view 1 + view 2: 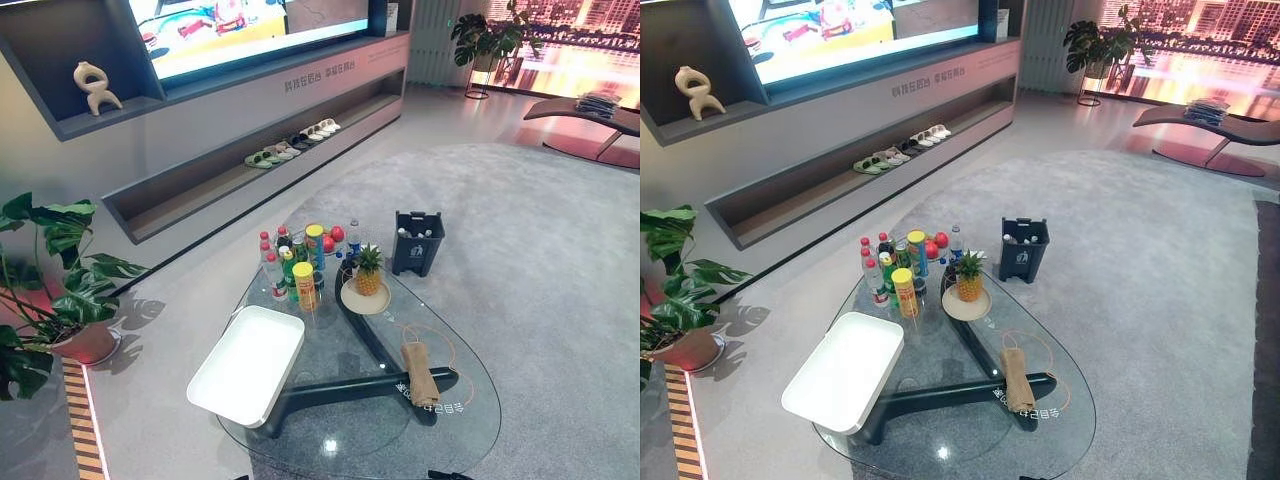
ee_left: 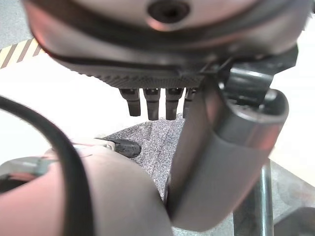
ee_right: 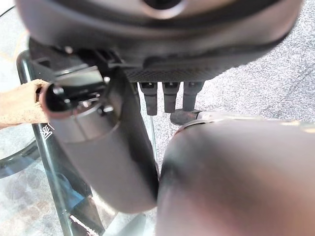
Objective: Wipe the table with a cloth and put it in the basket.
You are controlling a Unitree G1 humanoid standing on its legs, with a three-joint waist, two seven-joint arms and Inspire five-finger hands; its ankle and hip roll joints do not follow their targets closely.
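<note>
Left eye view: tan cloth point(image 1: 417, 372) lies folded on glass counter point(image 1: 470, 420), near right edge, apart from white basket point(image 1: 247, 363) on counter's left side. Bottles and cans point(image 1: 300, 262) clustered at far end, pineapple point(image 1: 369, 270) on plate beside them.

Right eye view: same layout; dark bin point(image 1: 1024, 247) on carpet beyond counter.

Left wrist view: left hand point(image 2: 157, 101) over carpet, fingers straight, relaxed, holding nothing.

Right wrist view: right hand point(image 3: 167, 96) by counter edge, fingers straight, empty; cloth just beyond thumb side, untouched.

tan cloth point(image 1: 417, 371), white basket point(image 1: 247, 363), clear glass table point(image 1: 470, 420) w/ dark base, grey carpet point(image 1: 540, 250)
</note>
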